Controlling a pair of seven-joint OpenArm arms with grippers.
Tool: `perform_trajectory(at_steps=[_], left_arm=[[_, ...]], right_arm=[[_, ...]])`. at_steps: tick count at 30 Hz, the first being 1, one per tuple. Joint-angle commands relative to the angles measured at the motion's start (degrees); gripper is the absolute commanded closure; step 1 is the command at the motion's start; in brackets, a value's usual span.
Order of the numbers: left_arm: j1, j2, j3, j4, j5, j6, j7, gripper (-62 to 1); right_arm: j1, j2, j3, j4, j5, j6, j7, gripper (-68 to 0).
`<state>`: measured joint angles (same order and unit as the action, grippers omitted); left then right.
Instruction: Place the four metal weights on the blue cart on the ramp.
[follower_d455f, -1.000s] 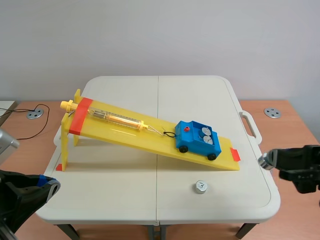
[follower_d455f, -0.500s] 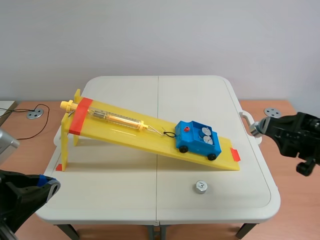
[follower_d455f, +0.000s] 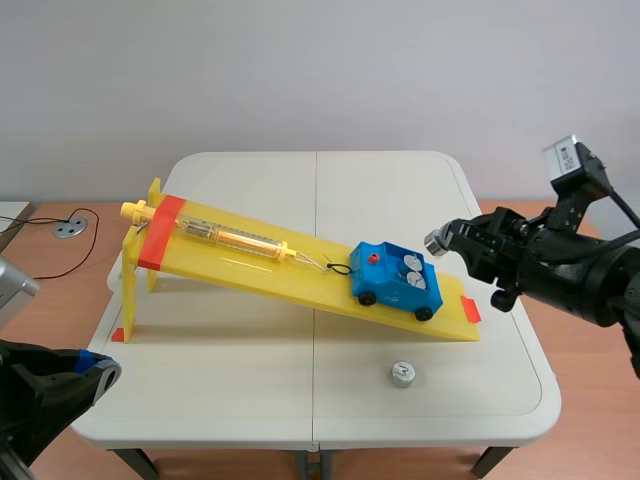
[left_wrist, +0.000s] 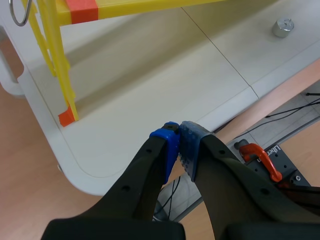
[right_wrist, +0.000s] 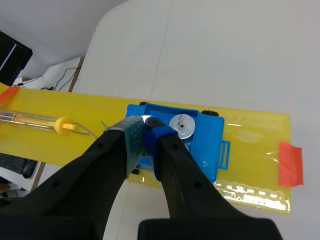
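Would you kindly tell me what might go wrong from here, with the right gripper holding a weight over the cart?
1. The blue cart sits on the sloped yellow ramp, tethered only by a thin wire hook. A bump from the right gripper might shove or unhook it.
2. The held weight could land on the two loaded weights in the cart, tip, and roll out down the ramp.

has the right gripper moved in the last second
Yes. The right gripper, shut on a metal weight, has swung from off the table's right edge inward and farther from the robot, ending close to the blue cart.
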<state>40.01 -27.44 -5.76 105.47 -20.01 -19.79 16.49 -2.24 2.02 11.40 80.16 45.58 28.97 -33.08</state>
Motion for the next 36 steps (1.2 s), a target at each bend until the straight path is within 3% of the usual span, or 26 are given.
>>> perform_trajectory(at_steps=[1, 7, 13, 27, 36], left_arm=[[-0.2, 1.1, -1.1, 4.2, -4.3, -1.4, -4.7, -3.1], [-0.2, 1.1, -1.1, 4.2, -4.3, -1.4, -4.7, -3.2], [-0.2, 1.1, -1.1, 4.2, -4.3, -1.4, -4.7, -3.1], [-0.2, 1.1, -1.1, 4.2, -4.3, -1.4, -4.7, -3.1], [-0.2, 1.1, -1.1, 4.2, -4.3, -1.4, -4.7, -3.1]], right_arm=[[5.7, 0.8, 0.0, 3.3, 4.1, 2.6, 9.1, -0.6], [9.0, -0.4, -0.3, -1.1, 3.7, 2.8, 9.2, -0.6], [11.0, -1.1, -0.8, -3.9, 3.7, 5.3, 9.5, -0.6], [15.3, -1.7, -1.0, -10.4, 3.5, 5.7, 10.3, -0.6], [17.8, -1.8, -1.0, -14.1, 3.5, 8.0, 10.2, -0.6]])
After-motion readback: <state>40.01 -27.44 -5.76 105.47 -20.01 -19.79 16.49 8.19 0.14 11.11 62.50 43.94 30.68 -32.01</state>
